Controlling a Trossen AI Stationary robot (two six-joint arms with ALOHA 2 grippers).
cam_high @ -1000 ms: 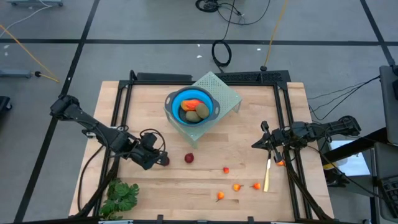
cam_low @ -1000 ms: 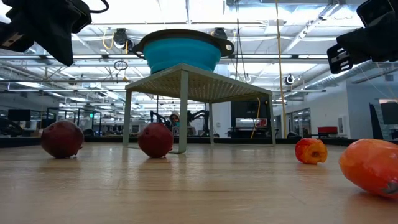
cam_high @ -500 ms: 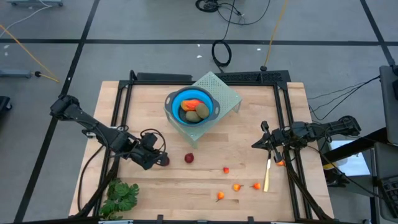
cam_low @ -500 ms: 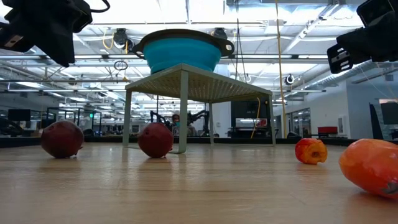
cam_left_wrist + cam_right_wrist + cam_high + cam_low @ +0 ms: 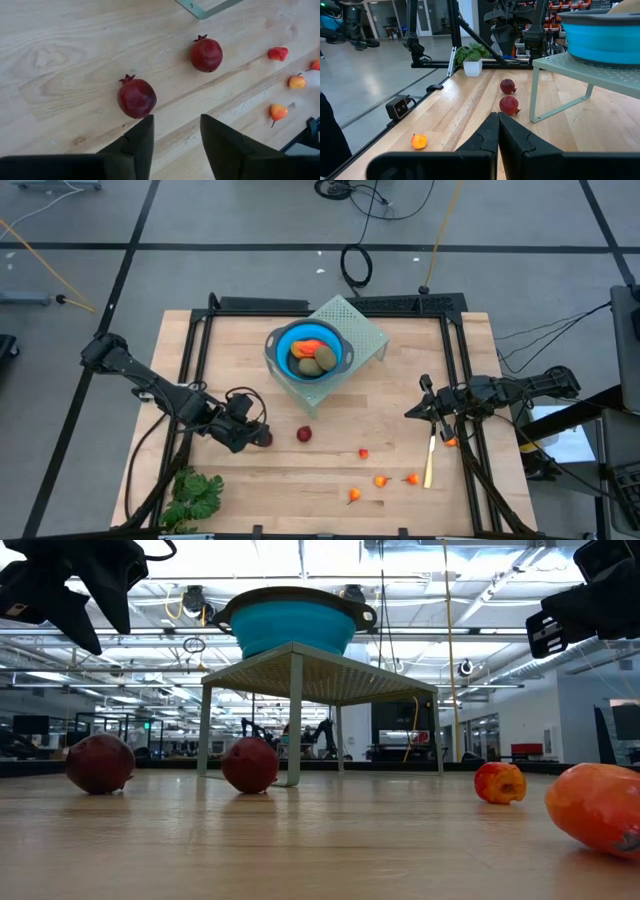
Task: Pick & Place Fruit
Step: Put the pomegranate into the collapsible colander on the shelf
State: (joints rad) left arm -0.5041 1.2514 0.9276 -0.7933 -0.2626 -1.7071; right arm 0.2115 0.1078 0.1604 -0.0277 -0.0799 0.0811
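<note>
Inside the blue bowl (image 5: 281, 345) lie olive-brown ovals (image 5: 313, 362) and a red-orange piece (image 5: 309, 346).

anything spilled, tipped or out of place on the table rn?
Nothing tipped or damaged. The blue bowl sits upright on its green stand. Unsorted fruit on the table: two dark-red balls and small orange-red pieces. Left gripper is open by the nearer ball; right gripper is shut, parked.

No text, label, brand, number or sign can be read anywhere here, neither on the table and what stands on it, nor on the arms, nor in the room behind.
</note>
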